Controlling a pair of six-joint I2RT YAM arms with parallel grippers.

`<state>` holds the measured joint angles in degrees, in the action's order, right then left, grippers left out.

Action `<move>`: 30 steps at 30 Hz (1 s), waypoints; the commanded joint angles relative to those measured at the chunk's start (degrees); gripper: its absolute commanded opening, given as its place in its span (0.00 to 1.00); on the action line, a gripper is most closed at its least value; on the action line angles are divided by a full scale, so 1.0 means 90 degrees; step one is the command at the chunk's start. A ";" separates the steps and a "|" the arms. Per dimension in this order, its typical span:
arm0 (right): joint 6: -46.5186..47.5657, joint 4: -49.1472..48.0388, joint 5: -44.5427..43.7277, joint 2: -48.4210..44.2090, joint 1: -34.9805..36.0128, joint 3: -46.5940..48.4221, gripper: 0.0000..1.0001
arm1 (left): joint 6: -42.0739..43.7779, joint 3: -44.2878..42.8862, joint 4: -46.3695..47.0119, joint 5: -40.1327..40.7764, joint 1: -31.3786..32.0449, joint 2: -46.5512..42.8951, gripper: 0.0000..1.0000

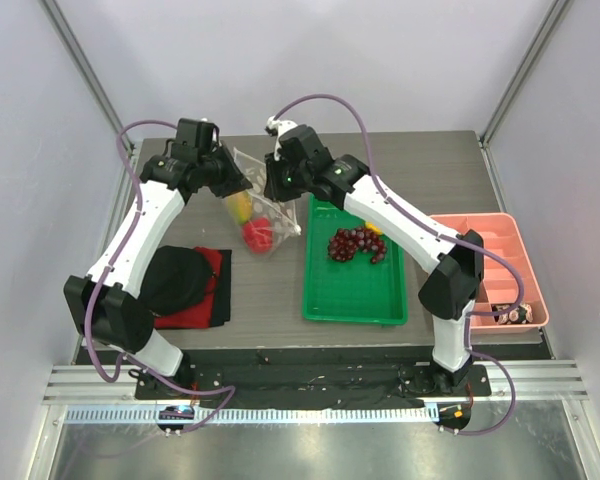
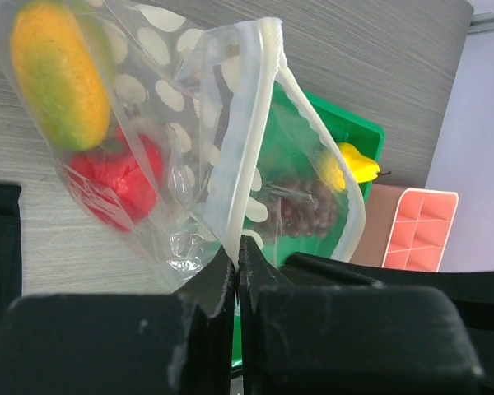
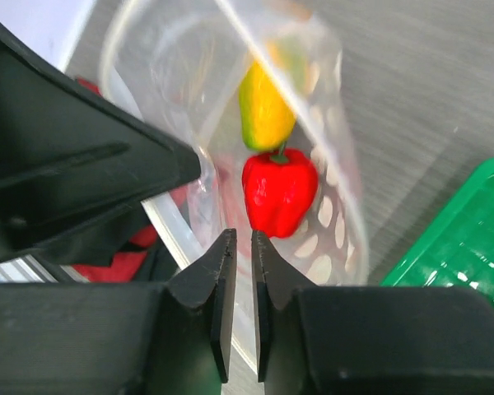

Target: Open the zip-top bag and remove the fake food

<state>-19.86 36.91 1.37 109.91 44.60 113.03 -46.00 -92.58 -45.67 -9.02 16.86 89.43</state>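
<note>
The zip-top bag (image 1: 252, 170) is held up over the table by my left gripper, mouth open. The yellow piece (image 1: 239, 207) and the glossy red piece (image 1: 258, 235) hang inside it; both show in the left wrist view (image 2: 59, 74) (image 2: 119, 177) and in the right wrist view (image 3: 263, 111) (image 3: 278, 189). The dark red grape cluster (image 1: 355, 243) lies in the green tray (image 1: 350, 295). My left gripper (image 1: 242, 183) (image 2: 237, 243) is shut on the bag's zip edge. My right gripper (image 1: 272, 190) (image 3: 239, 234) is still slightly open at the bag's other lip.
A small yellow toy (image 1: 373, 228) also lies in the green tray. A pink divided tray (image 1: 500, 250) with small dark lumps (image 1: 515, 315) stands at the right. A red cloth with a black item (image 1: 185, 285) lies at the left.
</note>
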 commanded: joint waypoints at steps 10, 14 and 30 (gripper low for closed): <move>-0.0049 -0.0759 0.0600 0.0581 0.0015 -0.0527 0.39 | -0.0055 -0.0066 0.0143 -0.0366 0.0040 -0.0131 0.00; -0.0137 -0.0858 0.0356 0.0815 0.0025 -0.0568 0.51 | 0.0111 0.0158 0.0094 -0.0141 0.0021 -0.0064 0.00; 0.0136 0.0898 -0.1059 0.1001 0.0045 0.0565 0.71 | -0.1059 0.0266 0.0991 -0.1332 0.0001 -0.0003 0.00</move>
<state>-22.00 40.14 -3.40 121.89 44.31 112.44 -50.33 -88.75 -43.07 -15.22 16.32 92.49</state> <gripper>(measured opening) 0.700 0.002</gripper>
